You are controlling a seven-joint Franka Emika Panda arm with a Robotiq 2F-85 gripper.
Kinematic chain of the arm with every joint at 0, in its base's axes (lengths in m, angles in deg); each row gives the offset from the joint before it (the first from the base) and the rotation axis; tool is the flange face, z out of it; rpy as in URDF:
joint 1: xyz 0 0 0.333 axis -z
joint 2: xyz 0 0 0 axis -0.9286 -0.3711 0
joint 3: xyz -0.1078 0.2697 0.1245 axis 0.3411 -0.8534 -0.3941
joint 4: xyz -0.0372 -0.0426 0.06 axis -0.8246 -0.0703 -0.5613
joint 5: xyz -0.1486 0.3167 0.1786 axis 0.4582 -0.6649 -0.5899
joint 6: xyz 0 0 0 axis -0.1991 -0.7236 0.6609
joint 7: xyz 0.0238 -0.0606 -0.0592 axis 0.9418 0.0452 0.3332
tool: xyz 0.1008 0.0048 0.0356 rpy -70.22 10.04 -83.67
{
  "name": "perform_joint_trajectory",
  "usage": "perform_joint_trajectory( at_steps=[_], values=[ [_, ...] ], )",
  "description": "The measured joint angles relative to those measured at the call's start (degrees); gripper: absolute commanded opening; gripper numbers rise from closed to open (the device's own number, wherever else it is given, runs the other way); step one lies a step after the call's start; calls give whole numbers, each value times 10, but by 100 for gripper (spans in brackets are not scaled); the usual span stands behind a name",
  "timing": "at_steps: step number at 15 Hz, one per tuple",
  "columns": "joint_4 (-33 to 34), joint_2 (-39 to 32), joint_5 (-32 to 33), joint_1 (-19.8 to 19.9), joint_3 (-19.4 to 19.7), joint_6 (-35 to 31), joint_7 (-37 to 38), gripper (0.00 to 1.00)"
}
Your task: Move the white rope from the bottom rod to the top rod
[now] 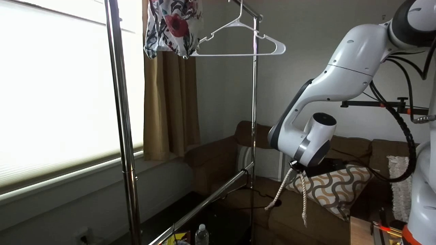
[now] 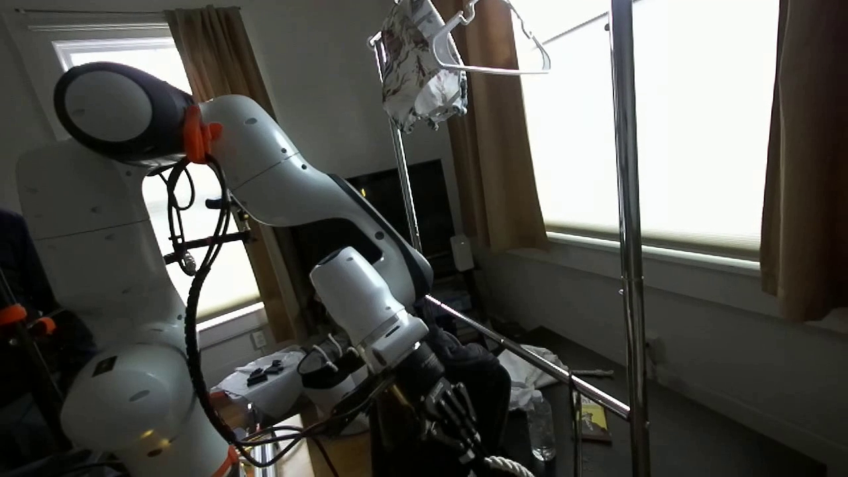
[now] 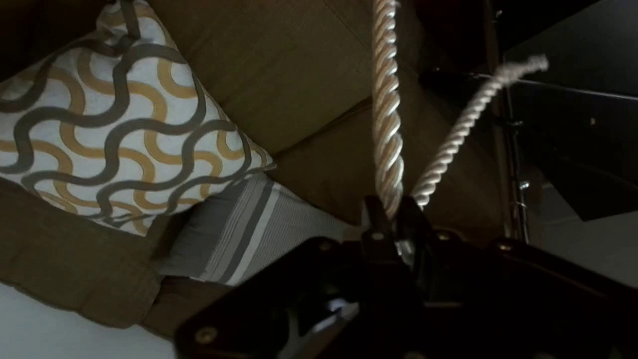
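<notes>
The white rope (image 1: 304,197) is pinched in my gripper (image 1: 297,166), with two loose ends hanging down, apart from the rack. In the wrist view, the rope (image 3: 388,99) comes out between the nearly closed fingertips (image 3: 391,212). In an exterior view only a short piece of the rope (image 2: 509,466) shows by the gripper (image 2: 470,447) at the bottom edge. The bottom rod (image 1: 204,203) slants between the uprights and also shows in an exterior view (image 2: 530,356); no white rope shows on it. The top rod (image 1: 249,10) shows only in part at the upper edge, well above my gripper.
A white hanger (image 1: 235,54) and a flowered cloth (image 1: 177,27) hang from the rack's top. Chrome uprights (image 1: 254,102) (image 1: 122,102) stand at the rod ends. A brown sofa with a patterned pillow (image 1: 337,187) is behind the gripper. A bottle (image 2: 541,427) stands below the bottom rod.
</notes>
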State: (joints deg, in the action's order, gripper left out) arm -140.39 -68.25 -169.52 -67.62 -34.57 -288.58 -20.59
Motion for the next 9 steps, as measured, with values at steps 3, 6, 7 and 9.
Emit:
perform_joint_trajectory(
  at_steps=[3, 6, 7, 9],
  values=[
    [3, 26, 62, 8, 10, -19, -55, 3],
    [5, 59, 83, 25, 28, -23, -170, 3],
    [5, 68, 83, 32, 36, -23, -219, 3],
    [2, 87, 83, 45, 49, -22, -310, 3]
  ],
)
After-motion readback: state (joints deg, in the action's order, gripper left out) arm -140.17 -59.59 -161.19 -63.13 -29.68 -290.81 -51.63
